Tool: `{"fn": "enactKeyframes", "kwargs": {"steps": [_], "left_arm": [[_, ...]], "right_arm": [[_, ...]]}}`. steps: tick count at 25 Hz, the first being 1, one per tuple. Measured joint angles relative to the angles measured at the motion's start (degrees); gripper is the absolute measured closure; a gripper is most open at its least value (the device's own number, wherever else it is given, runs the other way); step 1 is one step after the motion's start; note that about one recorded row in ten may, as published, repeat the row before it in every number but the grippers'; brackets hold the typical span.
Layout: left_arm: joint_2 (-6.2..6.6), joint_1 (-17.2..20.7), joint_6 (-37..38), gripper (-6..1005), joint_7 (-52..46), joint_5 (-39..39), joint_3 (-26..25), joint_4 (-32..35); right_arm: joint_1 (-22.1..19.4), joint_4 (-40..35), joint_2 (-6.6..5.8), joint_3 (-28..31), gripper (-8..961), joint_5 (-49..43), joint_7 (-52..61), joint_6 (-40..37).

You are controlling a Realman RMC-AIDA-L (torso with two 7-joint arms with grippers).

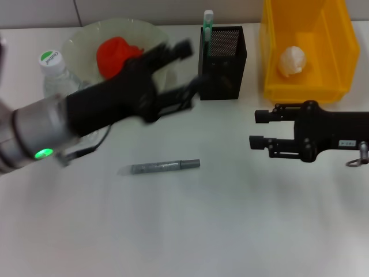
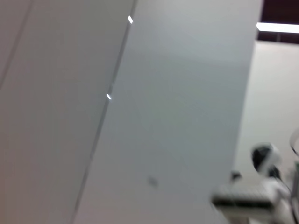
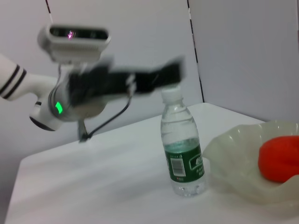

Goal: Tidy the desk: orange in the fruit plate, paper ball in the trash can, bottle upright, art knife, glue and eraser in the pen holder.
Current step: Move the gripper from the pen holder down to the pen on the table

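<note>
The grey glue [image 1: 161, 167] lies flat on the white desk [image 1: 190, 231]. My left gripper [image 1: 192, 69] hovers open and blurred just beside the black mesh pen holder [image 1: 223, 57], holding nothing. The mint-green art knife [image 1: 208, 22] stands in the holder. The orange [image 1: 115, 55] rests in the fruit plate [image 1: 147, 32]. The bottle [image 1: 55, 72] stands upright beside the plate. The paper ball [image 1: 292, 60] is inside the yellow trash can [image 1: 277, 86]. My right gripper [image 1: 258, 128] is open and empty in front of the can. The eraser is hidden.
The right wrist view shows the upright bottle [image 3: 182, 154], the plate [image 3: 238, 163] with the orange [image 3: 280, 158], and my left arm [image 3: 117, 79] behind them. The left wrist view faces mostly a grey wall [image 2: 163, 116].
</note>
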Motion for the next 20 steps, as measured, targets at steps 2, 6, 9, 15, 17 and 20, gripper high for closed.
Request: {"fn": "enactKeyframes", "kwargs": {"steps": [2, 6, 9, 15, 17, 20], "left_arm": [[0.34, 0.3, 3.7, 143, -0.2, 1.4, 2.1, 4.1], [1.19, 1.0, 8.0, 143, -1.3, 1.5, 8.6, 11.0], [1.54, 1.3, 9.0, 143, -1.5, 1.5, 11.1, 12.7], [1.29, 2.1, 9.4, 143, -0.9, 1.5, 15.7, 17.8], [1.18, 2.6, 9.2, 143, -0.3, 1.4, 15.9, 18.8], [1.39, 3.3, 9.1, 143, 0.8, 1.2, 15.8, 18.9]], "right_arm": [[0.2, -1.4, -0.09, -0.2, 401, 0.0, 1.7, -1.0], [2.1, -10.1, -0.38, -1.5, 402, -0.6, 12.4, -6.1], [3.4, -13.9, -0.63, -4.0, 403, -0.7, 17.8, -7.0], [12.0, -22.3, -2.02, -15.3, 404, -6.0, 35.6, -6.8], [13.3, -22.4, -1.83, -15.5, 405, -7.1, 36.3, -6.7], [17.0, -21.4, -0.82, -16.5, 406, -9.2, 36.7, -5.4]]}}
